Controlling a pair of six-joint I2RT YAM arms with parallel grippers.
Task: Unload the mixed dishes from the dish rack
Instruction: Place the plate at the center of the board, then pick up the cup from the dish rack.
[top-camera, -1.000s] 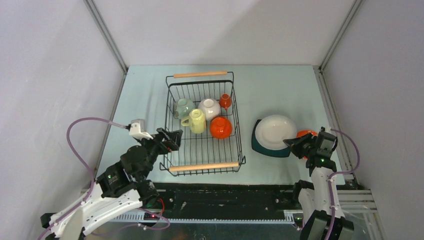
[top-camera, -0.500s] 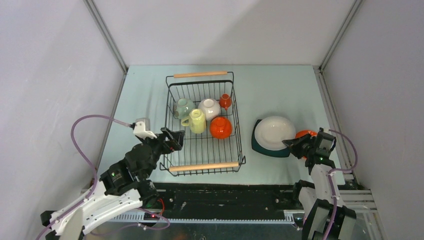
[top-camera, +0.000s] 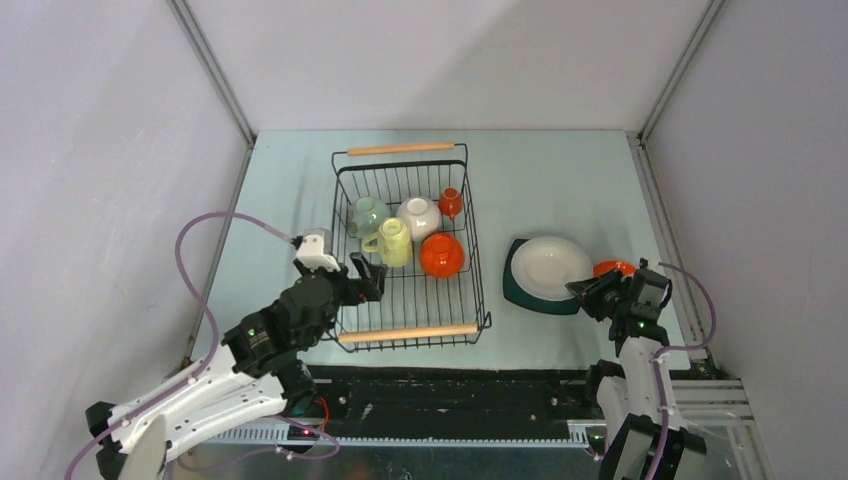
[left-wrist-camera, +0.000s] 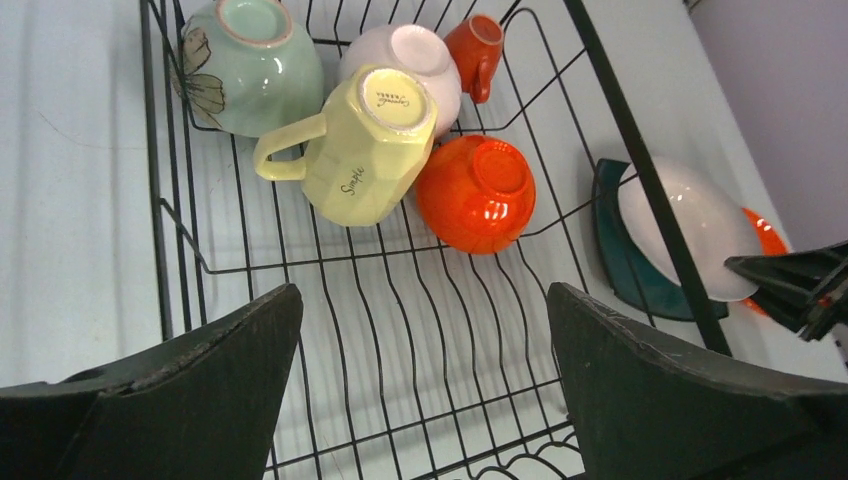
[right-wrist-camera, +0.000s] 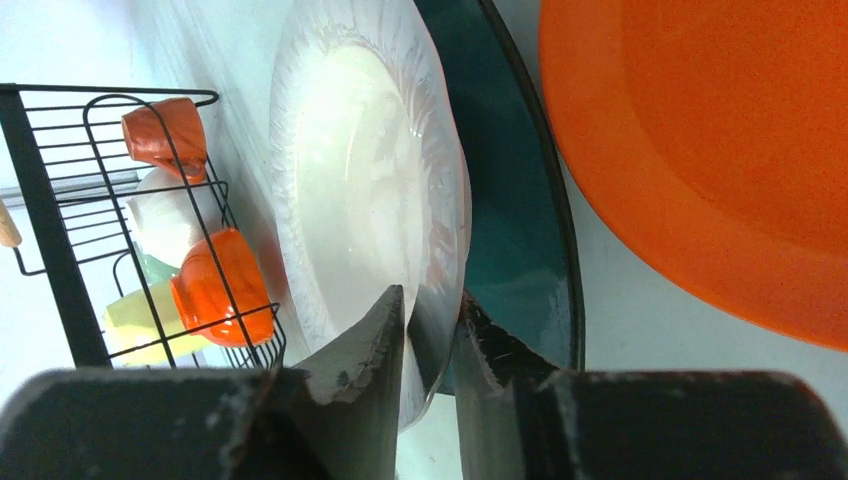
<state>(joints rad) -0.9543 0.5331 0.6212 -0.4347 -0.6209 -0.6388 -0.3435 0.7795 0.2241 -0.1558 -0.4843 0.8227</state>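
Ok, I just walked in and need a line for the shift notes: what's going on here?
Two robot arms are unloading a dish rack. The right claw has its jaws either side of the rim of a white dish lying on a teal plate beside the rack, next to an orange plate; whether it grips is unclear. The left claw hangs open over the rack's near end. A yellow mug, orange bowl, white bowl, green bowl and orange cup are inside.

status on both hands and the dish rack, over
Left hand open over the dish rack, nothing held. Right hand astride the white bowl rim on the teal plate, grip unclear. Yellow mug and four more in rack, path clear.
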